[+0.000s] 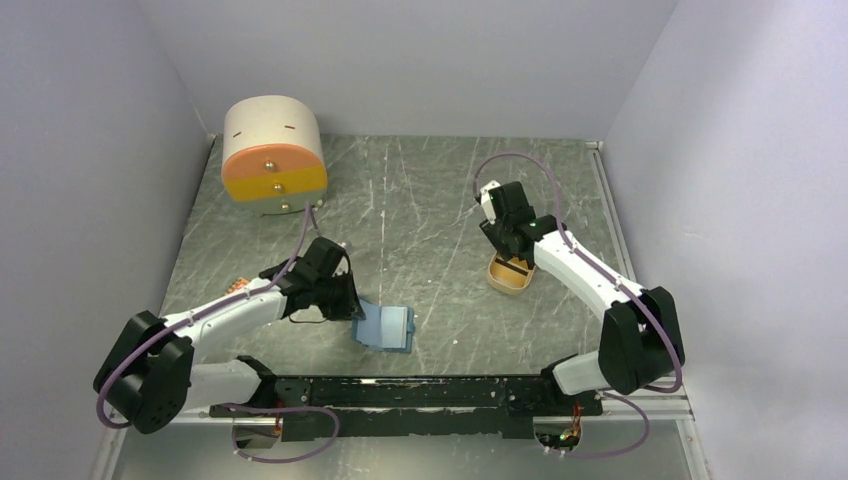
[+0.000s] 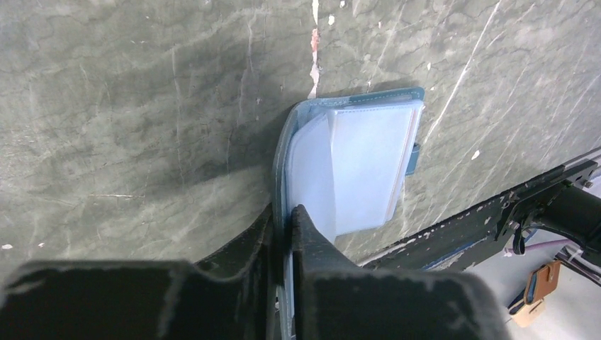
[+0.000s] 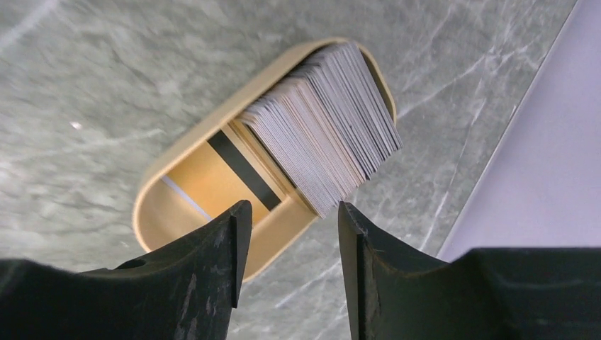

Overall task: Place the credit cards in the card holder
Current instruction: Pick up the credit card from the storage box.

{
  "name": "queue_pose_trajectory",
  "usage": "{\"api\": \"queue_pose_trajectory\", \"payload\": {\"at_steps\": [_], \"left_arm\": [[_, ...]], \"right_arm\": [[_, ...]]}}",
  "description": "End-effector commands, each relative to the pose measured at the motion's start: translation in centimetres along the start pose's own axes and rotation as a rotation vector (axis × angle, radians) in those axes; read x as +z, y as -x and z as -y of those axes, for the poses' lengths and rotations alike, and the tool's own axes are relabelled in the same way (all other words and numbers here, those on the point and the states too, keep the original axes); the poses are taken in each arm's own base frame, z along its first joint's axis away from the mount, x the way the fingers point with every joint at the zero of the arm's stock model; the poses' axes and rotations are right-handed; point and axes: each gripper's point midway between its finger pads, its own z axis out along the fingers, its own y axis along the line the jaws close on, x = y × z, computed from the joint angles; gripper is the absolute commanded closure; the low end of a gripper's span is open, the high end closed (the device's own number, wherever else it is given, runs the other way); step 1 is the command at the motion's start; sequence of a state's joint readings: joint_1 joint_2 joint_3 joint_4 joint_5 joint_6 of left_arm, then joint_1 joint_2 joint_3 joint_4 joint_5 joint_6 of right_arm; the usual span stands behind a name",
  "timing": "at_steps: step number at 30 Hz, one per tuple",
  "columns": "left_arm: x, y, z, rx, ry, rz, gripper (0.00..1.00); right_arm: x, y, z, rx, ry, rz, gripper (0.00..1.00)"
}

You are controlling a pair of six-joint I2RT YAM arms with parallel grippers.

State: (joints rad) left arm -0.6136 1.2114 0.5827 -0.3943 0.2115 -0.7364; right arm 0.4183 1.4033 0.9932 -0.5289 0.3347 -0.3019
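The oval tan tray (image 3: 163, 212) holds 1 stack of credit cards (image 3: 326, 127) on edge. The right pincer (image 3: 294, 212) hovers open just above the tray. Well left of the tray, the left pincer (image 2: 285, 219) clamps the edge of the open card holder (image 2: 361, 163) on the desk (image 2: 142, 106).

Left gripper (image 2: 286, 212) pinched narrow, right gripper (image 3: 293, 209) parted.

Top external: high above the near edge, looking down over the whole table (image 1: 430, 200). Left wrist: close, down onto card holder (image 2: 354, 163). Right wrist: close above tan tray (image 3: 191, 188). Top view shares both.
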Motion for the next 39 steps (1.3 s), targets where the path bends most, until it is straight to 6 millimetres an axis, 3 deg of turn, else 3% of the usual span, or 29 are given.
{"api": "queue_pose_trajectory", "payload": {"at_steps": [1,8,17,30,39], "left_arm": [[0.3,0.0,0.8,0.021,-0.029,-0.017,0.89],[0.5,-1.0,2.9,0.004,-0.172,-0.056,0.91],[0.7,-0.8,3.0,0.006,-0.171,-0.062,0.91],[0.8,-1.1,2.6,0.011,-0.161,-0.066,0.91],[1.0,-1.1,2.5,0.009,-0.16,-0.064,0.91]], "right_arm": [[0.3,-1.5,1.2,-0.116,-0.027,-0.04,0.47],[2.0,-1.6,1.2,-0.181,-0.054,-0.003,0.41],[3.7,-2.1,1.1,-0.258,-0.087,0.014,0.41],[5.6,-3.7,1.7,-0.313,-0.152,-0.091,0.43],[5.0,-3.1,2.9,-0.292,-0.202,-0.103,0.57]]}}
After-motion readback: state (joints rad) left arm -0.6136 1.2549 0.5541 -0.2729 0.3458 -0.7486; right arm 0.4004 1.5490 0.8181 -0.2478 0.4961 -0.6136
